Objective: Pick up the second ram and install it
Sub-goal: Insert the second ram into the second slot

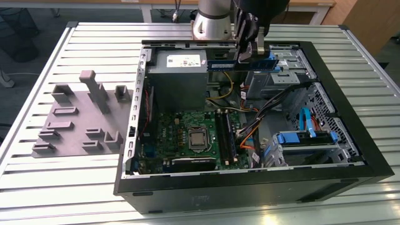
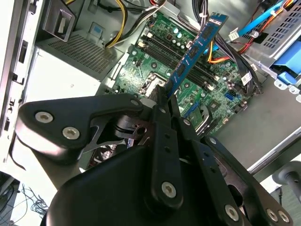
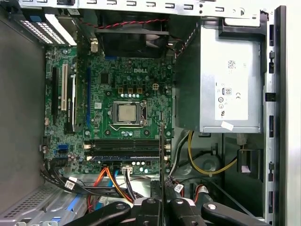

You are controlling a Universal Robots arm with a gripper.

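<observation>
Hanging over the open computer case (image 1: 250, 187) in the exterior view, the gripper (image 1: 245, 55) pinches the second ram (image 1: 222, 65), held level beside the power supply (image 1: 178, 77). In the second wrist view, the fingers (image 2: 160, 117) clamp the stick near its middle, and its far end slants over the motherboard (image 2: 155, 70) and its black slots (image 2: 162, 47). In the first wrist view, the ram appears edge-on above the board.

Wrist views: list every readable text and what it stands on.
The white label on the power supply: print too small to read.
The motherboard: one maker's mark, not quoted; the rest too small.
The second ram, held by the gripper: no readable print.
</observation>
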